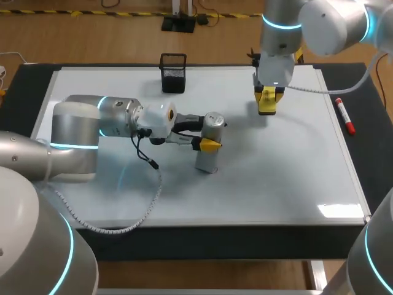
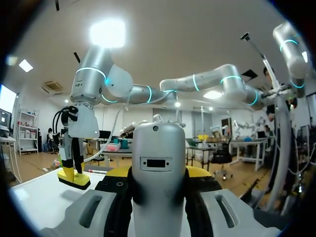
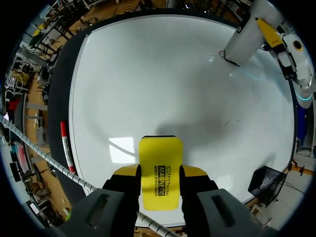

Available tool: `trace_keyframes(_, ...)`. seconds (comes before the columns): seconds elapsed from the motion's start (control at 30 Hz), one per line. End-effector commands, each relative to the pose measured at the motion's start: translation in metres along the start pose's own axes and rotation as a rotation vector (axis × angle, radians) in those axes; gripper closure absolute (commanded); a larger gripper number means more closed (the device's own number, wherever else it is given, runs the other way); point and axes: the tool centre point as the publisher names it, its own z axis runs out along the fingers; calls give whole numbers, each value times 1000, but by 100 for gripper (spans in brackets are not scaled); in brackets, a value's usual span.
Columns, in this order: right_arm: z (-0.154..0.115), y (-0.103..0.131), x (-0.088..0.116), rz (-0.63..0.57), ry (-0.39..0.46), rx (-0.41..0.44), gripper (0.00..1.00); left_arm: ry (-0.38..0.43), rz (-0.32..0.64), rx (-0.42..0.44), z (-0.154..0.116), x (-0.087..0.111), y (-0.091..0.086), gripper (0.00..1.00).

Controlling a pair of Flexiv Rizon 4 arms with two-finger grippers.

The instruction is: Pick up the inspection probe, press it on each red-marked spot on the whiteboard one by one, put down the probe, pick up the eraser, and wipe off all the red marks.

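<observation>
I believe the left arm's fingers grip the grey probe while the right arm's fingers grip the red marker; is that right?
Not quite: the right gripper holds the yellow eraser, as the right wrist view shows; the red marker lies beside the whiteboard. The rest stands.

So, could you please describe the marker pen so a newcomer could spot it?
Find the big whiteboard and follow its edge on the robot's right. Just outside that edge lies the marker pen. It alone is slim, white-bodied and red-tipped.
</observation>
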Motion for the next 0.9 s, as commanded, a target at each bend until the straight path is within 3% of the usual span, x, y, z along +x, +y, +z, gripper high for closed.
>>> trace_keyframes(0.03, -1, -1, 0, -2, 4, -1, 100, -2, 1, -10, 1, 1, -4, 100)
trace_keyframes(0.37, -1, -1, 0, -2, 4, -1, 100, 2, 4, -6, 2, 1, -6, 100)
trace_keyframes(0.5, -1, -1, 0, -2, 4, -1, 100, -5, 10, 39, -1, 1, -12, 100)
trace_keyframes(0.9, -1, -1, 0, -2, 4, -1, 100, -80, 41, 149, -43, 4, -40, 100)
